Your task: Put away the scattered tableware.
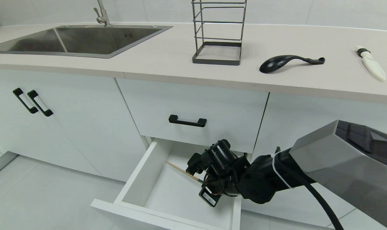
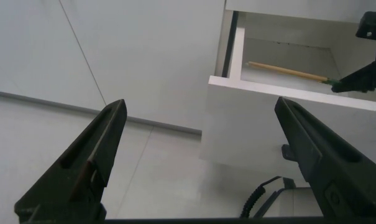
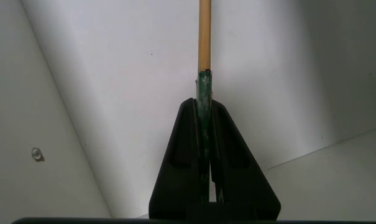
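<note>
Above the open drawer [image 1: 134, 188] you have the countertop [image 1: 167, 60], the largest surface here. The sink [image 1: 100, 38] is set into it, up and to the left of the drawer. The wire rack [image 1: 215, 61] stands on the counter almost straight above the drawer. A black ladle [image 1: 274, 64] lies up and to the right of the drawer, just beside the rack. A white knife [image 1: 372, 64] with a black band lies further right, well apart from the ladle.

The drawer is pulled out below a closed drawer front with a black handle [image 1: 187, 121].

Your right gripper [image 1: 193, 174] sits inside the drawer, over its right half. Its fingers are pressed together on the green-tipped end of a wooden chopstick [image 3: 204, 37]. The stick runs straight out from between the fingertips, toward the drawer's back left, low over the drawer floor. You cannot tell whether its far end touches the floor.

Your left gripper [image 2: 200, 106] hangs outside the drawer, off its front panel. Its fingers are spread wide, with nothing between them.

A small white label [image 1: 209, 197] shows on the underside of the right gripper, above the drawer's front right. Its print is too small to read.
</note>
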Controlling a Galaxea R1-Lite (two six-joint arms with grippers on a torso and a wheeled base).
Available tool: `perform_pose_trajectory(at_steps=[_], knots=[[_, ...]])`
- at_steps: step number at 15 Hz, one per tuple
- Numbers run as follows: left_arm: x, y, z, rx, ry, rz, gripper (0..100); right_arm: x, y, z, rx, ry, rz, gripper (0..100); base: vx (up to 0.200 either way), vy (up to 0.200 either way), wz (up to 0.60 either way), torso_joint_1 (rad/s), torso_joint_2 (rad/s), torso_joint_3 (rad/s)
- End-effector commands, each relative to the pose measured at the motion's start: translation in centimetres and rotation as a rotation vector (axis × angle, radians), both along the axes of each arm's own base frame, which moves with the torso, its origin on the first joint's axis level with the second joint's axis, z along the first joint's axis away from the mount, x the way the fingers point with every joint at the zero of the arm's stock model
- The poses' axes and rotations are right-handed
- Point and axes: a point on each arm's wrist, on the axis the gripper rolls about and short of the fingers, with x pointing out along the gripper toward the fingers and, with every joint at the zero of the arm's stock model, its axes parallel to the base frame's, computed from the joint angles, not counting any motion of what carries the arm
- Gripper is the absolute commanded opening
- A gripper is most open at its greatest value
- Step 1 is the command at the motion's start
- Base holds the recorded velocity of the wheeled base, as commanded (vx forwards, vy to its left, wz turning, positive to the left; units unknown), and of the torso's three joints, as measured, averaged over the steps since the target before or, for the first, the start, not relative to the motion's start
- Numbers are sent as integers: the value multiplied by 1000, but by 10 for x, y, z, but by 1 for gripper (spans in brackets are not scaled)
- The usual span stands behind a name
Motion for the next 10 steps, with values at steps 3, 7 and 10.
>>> perform_pose_trajectory(at_steps=[3, 7, 10], knots=[[0, 0, 0, 0, 2, 0, 100, 7, 8, -15, -13, 9, 0, 0, 0, 0, 0, 0, 0, 0], [0, 0, 0, 0, 0, 0, 100, 8, 9, -21, -25, 18, 1, 0, 0, 0, 0, 0, 0, 0], [0, 0, 0, 0, 0, 0, 100, 9, 10, -25, -31, 22, 2, 0, 0, 0, 0, 0, 0, 0]])
